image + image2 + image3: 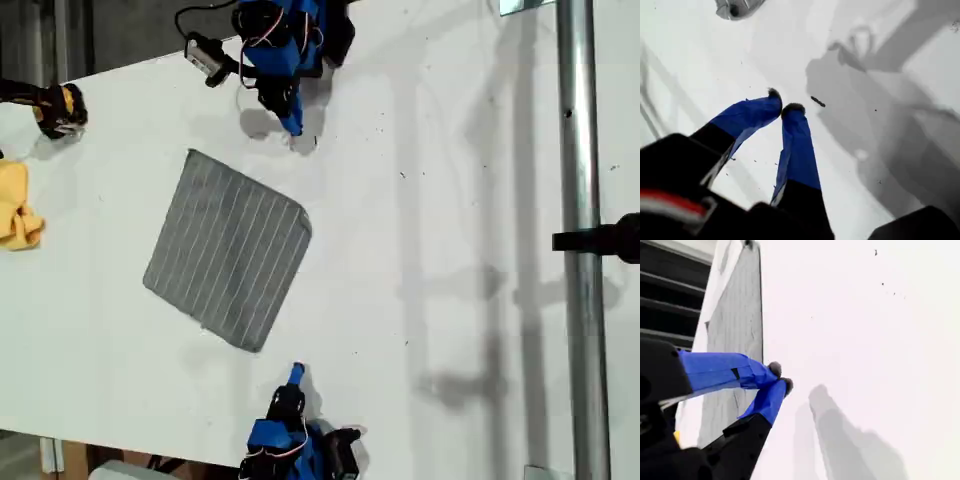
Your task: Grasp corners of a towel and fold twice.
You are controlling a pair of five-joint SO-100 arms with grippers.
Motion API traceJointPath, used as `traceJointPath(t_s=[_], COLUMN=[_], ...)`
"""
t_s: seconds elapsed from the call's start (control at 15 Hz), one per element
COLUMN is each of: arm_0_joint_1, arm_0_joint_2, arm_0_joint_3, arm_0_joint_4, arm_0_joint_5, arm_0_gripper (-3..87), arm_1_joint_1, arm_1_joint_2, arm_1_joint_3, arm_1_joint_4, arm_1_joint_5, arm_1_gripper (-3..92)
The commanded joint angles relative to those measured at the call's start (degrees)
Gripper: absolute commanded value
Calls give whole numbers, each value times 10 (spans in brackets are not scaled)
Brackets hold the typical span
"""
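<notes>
The grey striped towel (pixel 228 250) lies flat and spread out on the white table, set like a diamond. Its corners sit at the far tip (pixel 192 152), the exterior view's right tip (pixel 308 218), the near tip (pixel 252 350) and the exterior view's left tip (pixel 146 280). My first gripper (pixel 293 125) (pixel 781 107) is shut and empty, down near bare table beyond the towel's far side. My second gripper (pixel 296 373) (pixel 780 377) is also shut and empty, just off the near tip. Beside it in the second wrist view runs a long edge of the towel (pixel 735 315).
A crumpled yellow cloth (pixel 15 210) lies at the exterior view's left edge, with a black and yellow object (pixel 55 108) behind it. A metal pole (pixel 578 240) with a black clamp (pixel 605 238) crosses the exterior view's right side. Shadows fall on the table (pixel 450 290).
</notes>
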Motion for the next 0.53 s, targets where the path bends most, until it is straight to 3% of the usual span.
traceJointPath(t_s=[0.0,0.47], arm_0_joint_1=[-37,-37], arm_0_joint_2=[1,1], arm_0_joint_3=[-4,-4], arm_0_joint_4=[13,13], arm_0_joint_5=[-236,-236], arm_0_gripper=[-20,-20], arm_1_joint_1=[-25,-33], arm_1_joint_2=[2,2], arm_1_joint_3=[-27,-55], arm_1_joint_4=[3,-1], arm_1_joint_5=[-12,-16], arm_1_gripper=[-2,-2])
